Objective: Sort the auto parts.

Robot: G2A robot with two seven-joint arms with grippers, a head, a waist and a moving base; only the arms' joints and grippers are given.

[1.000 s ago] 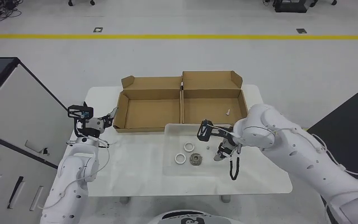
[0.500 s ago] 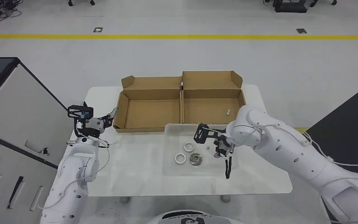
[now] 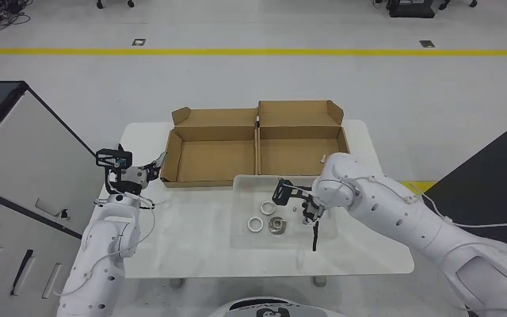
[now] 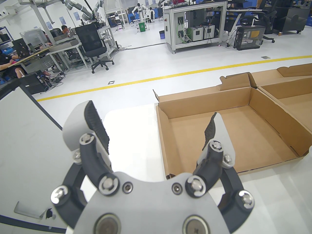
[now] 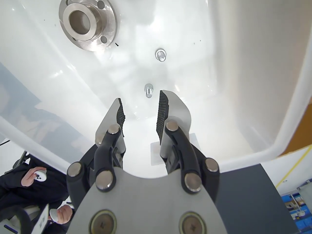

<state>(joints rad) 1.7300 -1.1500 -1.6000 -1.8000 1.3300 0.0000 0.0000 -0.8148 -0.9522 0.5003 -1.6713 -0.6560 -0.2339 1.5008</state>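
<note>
two bolts lie closest to my right gripper [image 5: 140, 97]: the near bolt [image 5: 148, 90] just off the tips and a second bolt [image 5: 160, 55] a little beyond it, both on the floor of the white tray [image 5: 280, 144]. my fingers are apart and hold nothing.

taking twelve as straight across the table from me, the steel flange [image 3: 277, 225] sits at about eight o'clock from that gripper, and two white rings [image 3: 268, 208] lie past it toward nine. the right box [image 3: 297, 154] stands at twelve with one bolt in it, the left box [image 3: 210, 162] at eleven. my left gripper [image 4: 151, 109] hangs out at the table's nine o'clock edge, just beside the left box, wide apart and empty.

the risk, i judge, is the bolt itself. it is tiny and round on a glossy floor, so pads closing off-centre could roll it or squirt it away. coming down too low would scrape my tips on the tray. a weak pinch could drop it on the way to the box.
</note>
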